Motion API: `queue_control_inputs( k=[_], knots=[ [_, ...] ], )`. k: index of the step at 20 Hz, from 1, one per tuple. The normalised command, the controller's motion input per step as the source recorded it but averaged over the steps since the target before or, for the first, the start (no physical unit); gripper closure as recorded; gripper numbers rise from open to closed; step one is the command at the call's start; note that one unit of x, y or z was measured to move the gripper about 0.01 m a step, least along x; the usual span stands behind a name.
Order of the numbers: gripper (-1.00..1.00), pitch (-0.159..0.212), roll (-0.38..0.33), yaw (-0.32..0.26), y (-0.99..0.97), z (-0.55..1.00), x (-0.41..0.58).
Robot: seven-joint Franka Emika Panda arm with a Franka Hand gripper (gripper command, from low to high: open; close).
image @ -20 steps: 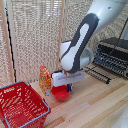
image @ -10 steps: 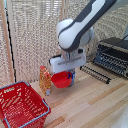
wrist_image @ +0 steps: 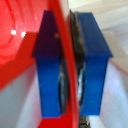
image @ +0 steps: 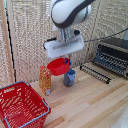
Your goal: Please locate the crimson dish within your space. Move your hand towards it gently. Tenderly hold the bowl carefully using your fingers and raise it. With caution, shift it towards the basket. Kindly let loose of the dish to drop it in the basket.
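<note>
Though no writing is legible, end effector [image: 64,56] clamped on crimson dish [image: 58,66] rim, above table [image: 95,102].

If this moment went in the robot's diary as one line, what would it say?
end effector: shut on bowl rim | bowl: lifted off table | basket: not reached

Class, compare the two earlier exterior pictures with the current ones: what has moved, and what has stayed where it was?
The gripper, shut on the rim of the red bowl, has lifted it from the wooden table into the air. In the wrist view the fingers pinch the bowl's wall. The red basket, blue cup and toaster oven stayed put.
</note>
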Motion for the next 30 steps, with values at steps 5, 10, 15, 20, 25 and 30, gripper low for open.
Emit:
queue_control_inputs(
  k=[5,10,15,20,25,30],
  knots=[
    [1.0,0.005,0.07,0.002,0.86,0.26,0.111],
    [1.0,-0.013,0.017,0.0,0.92,0.04,0.111],
    [1.0,-0.017,0.002,0.002,0.93,0.0,0.099],
    [1.0,-0.03,0.003,0.023,0.88,0.0,0.133],
    [1.0,-0.039,0.0,0.114,0.6,-0.04,0.172],
    [1.0,-0.054,-0.01,0.144,0.47,-0.13,0.226]
  ],
)
